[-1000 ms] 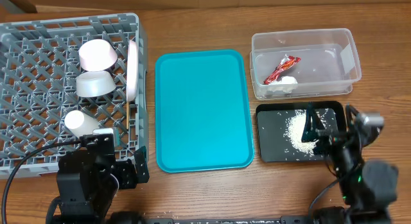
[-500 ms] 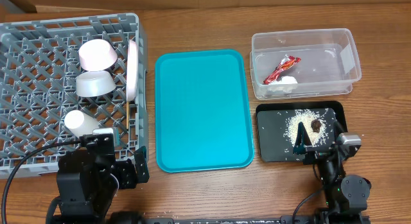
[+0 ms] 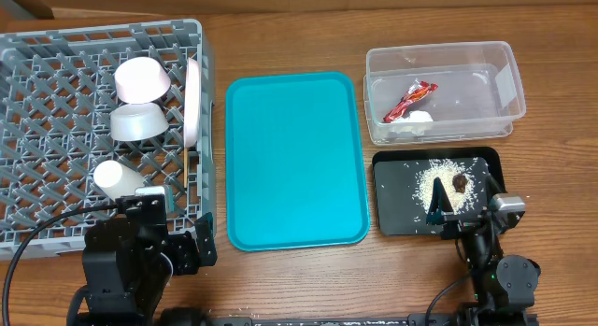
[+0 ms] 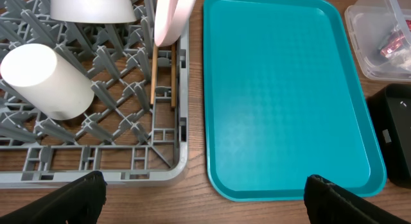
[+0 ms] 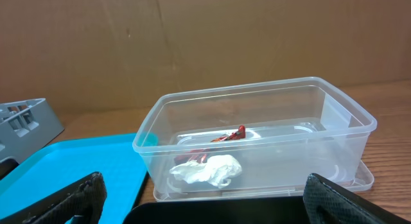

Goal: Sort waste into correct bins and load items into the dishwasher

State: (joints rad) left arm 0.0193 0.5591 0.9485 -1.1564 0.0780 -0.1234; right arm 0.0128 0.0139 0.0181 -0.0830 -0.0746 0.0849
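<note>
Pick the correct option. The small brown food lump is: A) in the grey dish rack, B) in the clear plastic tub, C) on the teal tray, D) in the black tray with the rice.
D: the brown lump lies among the rice grains in the black tray; the clear tub holds only the red wrapper and the tissue.

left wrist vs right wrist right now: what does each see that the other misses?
Left wrist only: the cup, chopsticks and plate sitting in the dish rack.
Right wrist only: the clear tub whole, the white tissue plain inside it, and a cardboard backdrop.
Both: the teal tray, the red wrapper, and a part of the rack and of the tub.
</note>
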